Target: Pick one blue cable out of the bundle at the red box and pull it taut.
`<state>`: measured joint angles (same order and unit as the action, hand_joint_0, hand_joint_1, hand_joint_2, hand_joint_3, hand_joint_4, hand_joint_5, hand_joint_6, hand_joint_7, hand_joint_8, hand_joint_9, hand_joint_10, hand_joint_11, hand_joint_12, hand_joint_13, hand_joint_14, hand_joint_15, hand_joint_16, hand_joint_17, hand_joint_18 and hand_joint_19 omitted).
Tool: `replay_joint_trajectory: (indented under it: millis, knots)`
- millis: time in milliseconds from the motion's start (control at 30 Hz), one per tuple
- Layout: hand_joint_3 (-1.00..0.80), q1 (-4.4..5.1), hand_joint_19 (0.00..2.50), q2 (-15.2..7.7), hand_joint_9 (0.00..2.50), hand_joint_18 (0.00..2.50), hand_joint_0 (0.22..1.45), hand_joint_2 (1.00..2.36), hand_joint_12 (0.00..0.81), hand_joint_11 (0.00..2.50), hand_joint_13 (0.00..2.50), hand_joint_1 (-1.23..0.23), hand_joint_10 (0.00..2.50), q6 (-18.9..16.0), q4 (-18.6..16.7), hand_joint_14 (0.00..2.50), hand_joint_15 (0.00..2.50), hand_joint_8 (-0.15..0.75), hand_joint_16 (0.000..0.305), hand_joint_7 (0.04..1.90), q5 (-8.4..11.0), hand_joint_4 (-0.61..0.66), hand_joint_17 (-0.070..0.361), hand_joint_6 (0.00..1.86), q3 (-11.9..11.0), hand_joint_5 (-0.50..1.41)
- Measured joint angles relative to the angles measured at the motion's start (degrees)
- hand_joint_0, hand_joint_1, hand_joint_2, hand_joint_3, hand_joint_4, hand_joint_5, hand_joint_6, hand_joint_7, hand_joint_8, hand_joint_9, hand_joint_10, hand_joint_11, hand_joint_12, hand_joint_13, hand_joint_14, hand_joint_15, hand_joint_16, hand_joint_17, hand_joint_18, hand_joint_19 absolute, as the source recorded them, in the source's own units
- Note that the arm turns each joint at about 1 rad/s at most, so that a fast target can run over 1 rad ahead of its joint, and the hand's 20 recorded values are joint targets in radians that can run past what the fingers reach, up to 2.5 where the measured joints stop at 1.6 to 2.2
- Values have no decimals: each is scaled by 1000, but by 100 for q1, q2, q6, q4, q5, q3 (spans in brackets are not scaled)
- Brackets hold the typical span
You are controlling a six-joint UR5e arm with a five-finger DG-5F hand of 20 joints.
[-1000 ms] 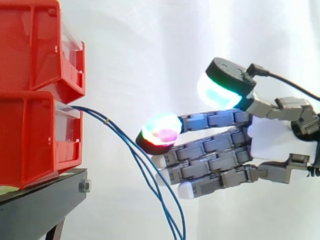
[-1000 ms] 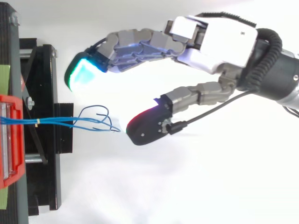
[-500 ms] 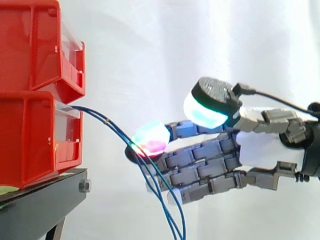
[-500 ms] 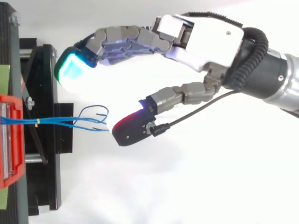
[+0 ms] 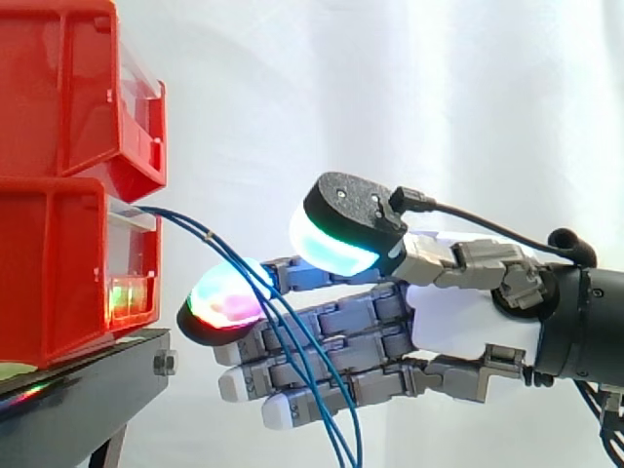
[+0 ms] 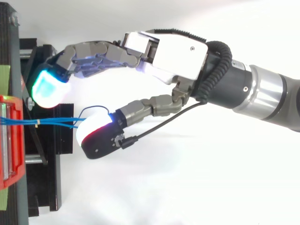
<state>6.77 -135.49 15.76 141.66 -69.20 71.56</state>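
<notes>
Side view: I see the hand (image 5: 468,322) reaching in from the right, level with the lower red box (image 5: 58,263). Its fingers (image 5: 375,343) are stretched nearly straight toward the box and the thumb is held apart above them, so the hand is spread wide and grips nothing. The blue cables (image 5: 209,234) leave the front of that box, bound by a small yellow tie. They sag down to the right, crossing in front of the fingers on the camera's side. The box sits on a black stand (image 5: 78,390), with an upper red box (image 5: 58,88) stacked on it.

In the top view the cables (image 6: 51,122) run from the box (image 6: 11,140) over the stand (image 6: 47,164) into the gap between the thumb pad (image 6: 96,140) and the cyan fingertip (image 6: 47,89). One loop curls just beside the thumb. I cannot tell whether any pad touches a cable.
</notes>
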Motion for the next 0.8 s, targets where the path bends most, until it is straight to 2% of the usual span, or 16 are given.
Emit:
replay_joint_trajectory:
  millis: [267, 567, 800]
  knots:
    - [-500, 120, 305, -7, 237, 428, 570, 1000, 411, 127, 345, -778, 3, 218, 31, 3, 119, 315, 58, 1117, 140, 339, 132, 503, -89, -151]
    - [-500, 294, 303, -6, 248, 431, 584, 1000, 409, 133, 346, -775, 3, 362, 49, 3, 110, 315, 58, 1161, 294, 320, 130, 503, -200, -144]
    - [-500, 373, 298, -9, 253, 428, 587, 1000, 410, 121, 348, -774, 2, 445, 46, 3, 110, 316, 57, 1158, 384, 320, 129, 503, -228, -143]
